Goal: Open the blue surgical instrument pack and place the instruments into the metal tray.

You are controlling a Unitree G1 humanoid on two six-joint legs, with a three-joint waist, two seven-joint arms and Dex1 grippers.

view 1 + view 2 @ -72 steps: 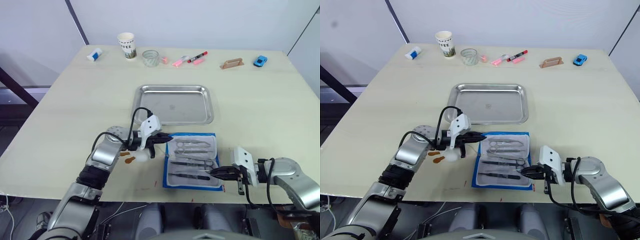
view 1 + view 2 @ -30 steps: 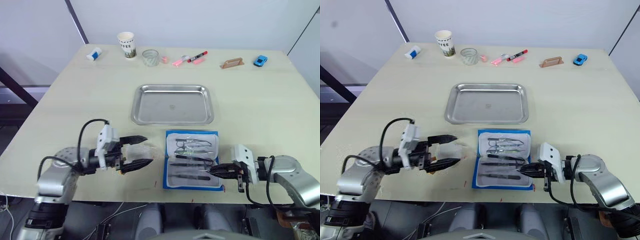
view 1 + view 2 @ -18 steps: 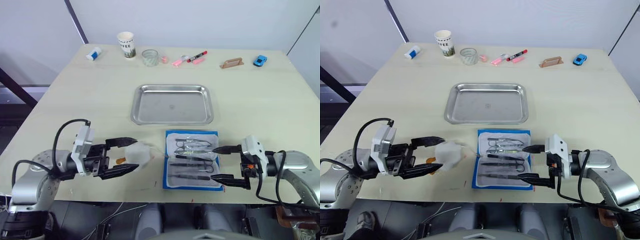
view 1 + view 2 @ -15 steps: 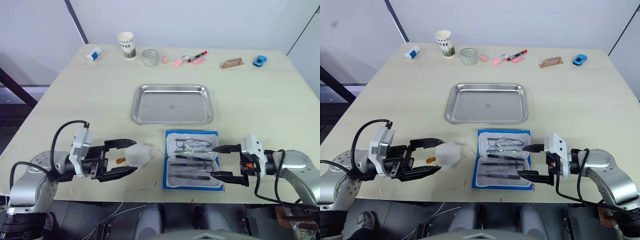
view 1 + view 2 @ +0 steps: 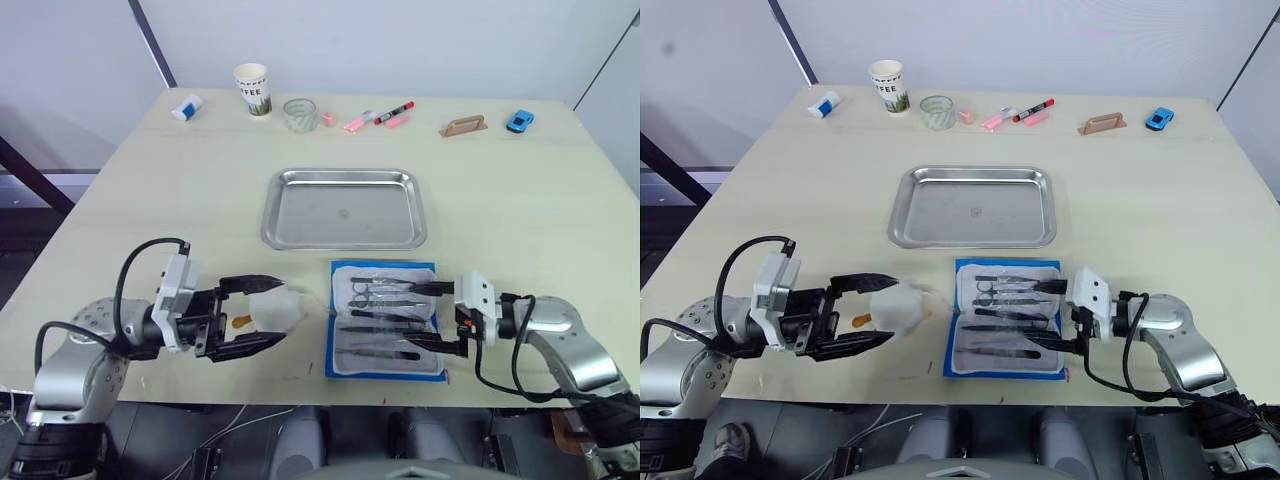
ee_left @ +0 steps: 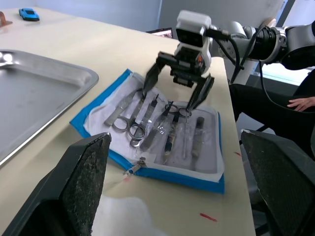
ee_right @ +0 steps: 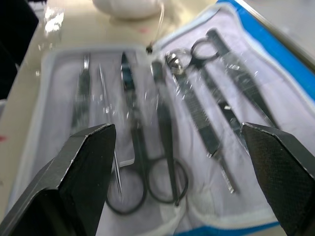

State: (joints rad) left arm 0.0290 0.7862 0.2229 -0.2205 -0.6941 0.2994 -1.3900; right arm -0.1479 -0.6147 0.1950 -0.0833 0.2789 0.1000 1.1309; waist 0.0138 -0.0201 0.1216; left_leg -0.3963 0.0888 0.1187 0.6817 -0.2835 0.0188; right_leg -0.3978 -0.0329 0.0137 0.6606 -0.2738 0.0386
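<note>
So the setup is a big pale wooden table (image 5: 520,230) against a plain light-grey wall, with a dark diagonal bar off to the robot's left.

Along the far edge there's a row of small stuff: one paper coffee cup (image 5: 253,90), one clear glass (image 5: 300,115), one small white and blue bottle lying down (image 5: 187,108), a little cluster of pink and red markers (image 5: 378,118) (can't count them cleanly), one tan wooden block (image 5: 464,126) and one blue toy car (image 5: 520,122).

One metal tray (image 5: 345,209) sits mid-table, nothing in it. Just on the near side of it, not touching, is the blue surgical instrument pack (image 5: 386,320), lying flat and opened up with the pale lining showing. The instruments (image 7: 162,118) are all tucked in the lining, roughly six or seven; a couple have ring handles, but exact count is hard through the clear cover.

The right gripper (image 5: 433,316) hovers over the right side of the pack with its fingers spread wide, holding nothing. The left gripper (image 5: 250,313) is off to the pack's left, fingers also wide apart, with one crumpled white wad (image 5: 276,308) sitting between them, no sign of a squeeze. A small orange-brown bit (image 5: 240,322) lies on the table just beside the wad.
</note>
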